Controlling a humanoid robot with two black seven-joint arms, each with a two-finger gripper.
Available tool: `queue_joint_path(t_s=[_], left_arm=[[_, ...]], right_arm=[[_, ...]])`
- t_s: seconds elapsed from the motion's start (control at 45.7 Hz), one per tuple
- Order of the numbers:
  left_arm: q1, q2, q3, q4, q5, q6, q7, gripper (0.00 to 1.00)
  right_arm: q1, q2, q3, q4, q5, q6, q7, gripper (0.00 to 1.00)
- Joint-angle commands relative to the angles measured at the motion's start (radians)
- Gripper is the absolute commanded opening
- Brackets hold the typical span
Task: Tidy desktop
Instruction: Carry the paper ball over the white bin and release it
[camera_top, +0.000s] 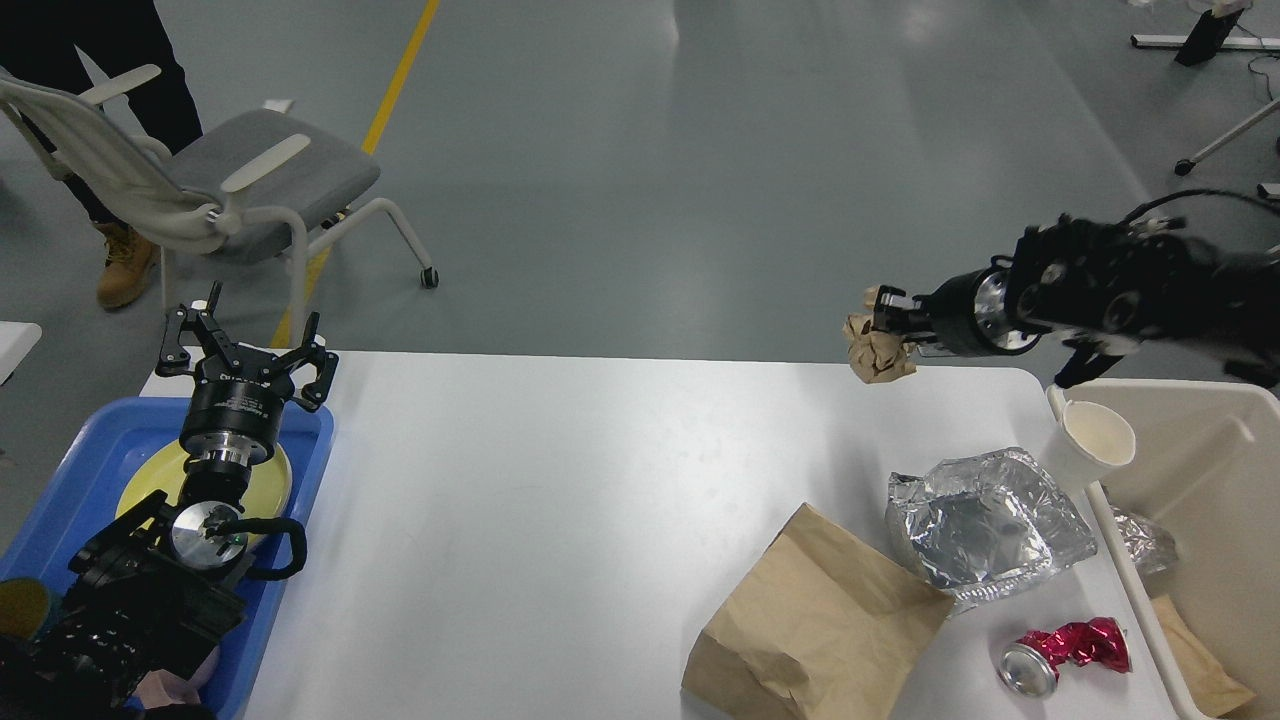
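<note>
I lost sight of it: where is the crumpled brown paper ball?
Head view, right side: the paper ball is pinched in the right gripper, lifted over the desktop's far edge.

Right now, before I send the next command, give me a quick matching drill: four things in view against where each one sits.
Things:
1. crumpled paper ball
2. yellow plate
3. crushed red can
4. paper cup

Places:
A. in the blue tray
B. lying on the desktop, near its right front corner
C. held in the right gripper, above the desktop's far edge
D. at the rim of the beige bin

Pairs: 1-C, 2-A, 3-B, 4-D
</note>
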Motion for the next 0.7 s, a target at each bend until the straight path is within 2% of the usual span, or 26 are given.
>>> queue_joint_path(t_s=[0.0,0.109,0.197,0.285,0.372,0.503,0.591,0.613,0.679], left_arm=[[0.000,0.000,0.000,0.000,0.000,0.000,0.000,0.96],[0.000,0.001,0.000,0.000,0.000,0.000,0.000,0.96],[0.000,0.000,0.000,0.000,0.000,0.000,0.000,0.96],[0.000,0.000,0.000,0.000,0.000,0.000,0.000,0.96],[0.000,0.000,0.000,0.000,0.000,0.000,0.000,0.96],[0.000,0.000,0.000,0.000,0.000,0.000,0.000,0.96],[0.000,0.000,0.000,0.000,0.000,0.000,0.000,0.96],[0.000,0.000,0.000,0.000,-0.002,0.000,0.000,0.96],[0.000,0.000,0.000,0.000,0.000,0.000,-0.002,0.96]], right_arm=[[0.151,-0.118,0.014,0.057,0.001,0.090,0.003,0.00],[0.217,-0.194,0.020,0.047,0.003,0.166,0.003,0.00],[0.227,-0.256,0.027,0.018,-0.002,0.170,-0.003,0.00],[0.193,-0.305,0.020,-0.071,-0.002,0.168,-0.005,0.00],[0.069,-0.345,0.030,-0.189,0.003,0.159,-0.006,0.00],[-0.179,-0.357,0.036,-0.378,0.008,0.070,-0.006,0.00],[-0.351,-0.357,0.036,-0.435,0.008,-0.023,-0.006,0.00],[-0.441,-0.357,0.037,-0.449,0.006,-0.081,-0.006,0.00],[-0.534,-0.356,0.040,-0.464,0.008,-0.139,-0.005,0.00]])
